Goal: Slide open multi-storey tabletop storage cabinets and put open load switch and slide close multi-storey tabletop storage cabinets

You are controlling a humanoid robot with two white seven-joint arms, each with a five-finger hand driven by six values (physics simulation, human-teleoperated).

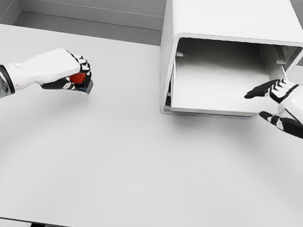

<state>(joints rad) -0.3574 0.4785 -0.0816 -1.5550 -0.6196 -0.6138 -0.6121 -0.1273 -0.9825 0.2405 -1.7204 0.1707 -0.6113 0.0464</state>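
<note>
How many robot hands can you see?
2. The left robot hand is over the table's left side, curled around a red and black load switch. The right robot hand is at the open drawer of the white cabinet, fingers spread.

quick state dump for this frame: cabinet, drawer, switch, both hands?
storage cabinet: upright at the table's far edge, front open.
drawer: slid out toward the robot, nothing visible inside.
load switch: held in the left hand, apart from the cabinet, red part showing.
left hand: shut on the load switch, over the table's left side.
right hand: open, fingers at the drawer's right front corner.
table: white, carries the cabinet.
</note>
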